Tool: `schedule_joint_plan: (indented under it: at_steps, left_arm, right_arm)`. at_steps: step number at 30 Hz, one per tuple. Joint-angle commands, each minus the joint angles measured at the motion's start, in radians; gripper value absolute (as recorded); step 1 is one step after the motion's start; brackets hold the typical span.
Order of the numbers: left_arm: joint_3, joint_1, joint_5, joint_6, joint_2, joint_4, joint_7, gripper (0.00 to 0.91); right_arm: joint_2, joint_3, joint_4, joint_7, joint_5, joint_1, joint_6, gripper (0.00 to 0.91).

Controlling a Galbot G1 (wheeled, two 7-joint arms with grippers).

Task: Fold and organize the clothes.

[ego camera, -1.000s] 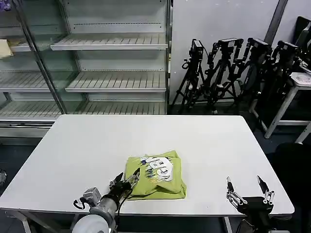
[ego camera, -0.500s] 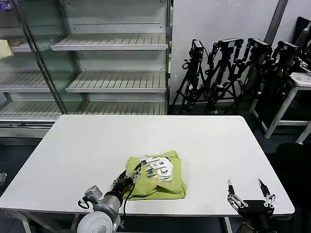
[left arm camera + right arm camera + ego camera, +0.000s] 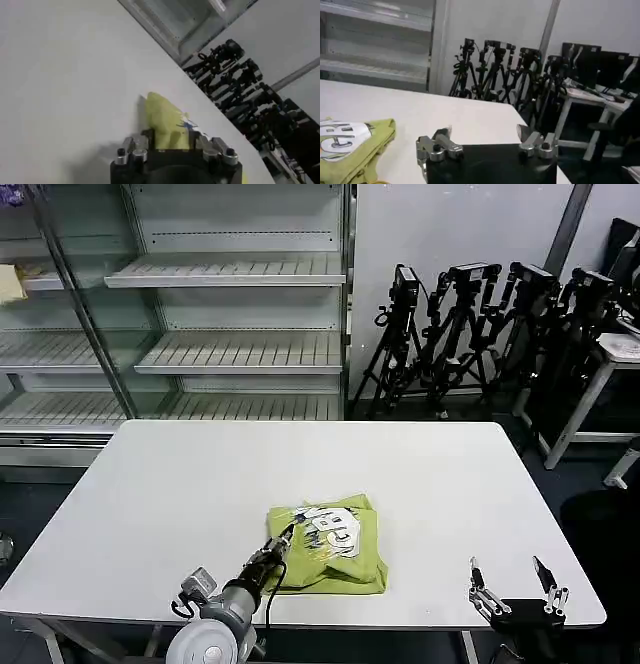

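From my station I see a lab or a test studio, not a home. Behind the white table stands an empty retail display case with glass doors and bare white shelves, like a mock shop. Against the grey wall many black camera tripods stand together, and at the right edge there is a white desk with dark monitors.

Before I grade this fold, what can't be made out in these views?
- Left claw grip: on the T-shirt edge; head view too small, and its own body hides the tips in the left wrist view.
- Print: crumpled, unreadable.
- T-shirt underside and fold layers: hidden against the table.
- Right claw: open, idle at the near edge.
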Motion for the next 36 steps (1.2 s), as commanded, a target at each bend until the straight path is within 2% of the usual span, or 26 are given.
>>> schedule_joint_plan:
  at_steps: [1, 21, 27, 31, 34, 36]
  left_arm:
    - [-0.003, -0.002, -0.042, -0.007, -0.008, -0.001, 0.0, 0.02]
    - [-0.065, -0.007, -0.165, -0.018, -0.019, -0.032, 0.001, 0.02]
    - [-0.215, 0.023, -0.216, 0.002, 0.076, -0.077, -0.009, 0.02]
    - [-0.412, 0.078, -0.283, 0.032, 0.162, -0.133, -0.015, 0.02]
    - [-0.544, 0.102, -0.291, 0.07, 0.248, -0.133, -0.008, 0.02]
    - [-0.645, 0.107, -0.293, 0.102, 0.331, -0.116, 0.001, 0.02]
  right_arm:
    - [0.003, -0.001, 0.049, 0.0, -0.004, -0.002, 0.0, 0.907]
    - [0.005, 0.006, 0.049, 0.003, -0.002, -0.011, 0.0, 0.907]
    - [0.005, 0.006, 0.049, 0.003, 0.007, 0.005, 0.0, 0.907]
    - [0.005, -0.002, 0.049, 0.003, 0.012, 0.022, -0.001, 0.907]
    - [0.001, -0.007, 0.049, 0.003, 0.02, 0.042, -0.005, 0.907]
    - [-0.002, -0.01, 0.045, 0.004, 0.027, 0.055, -0.009, 0.907]
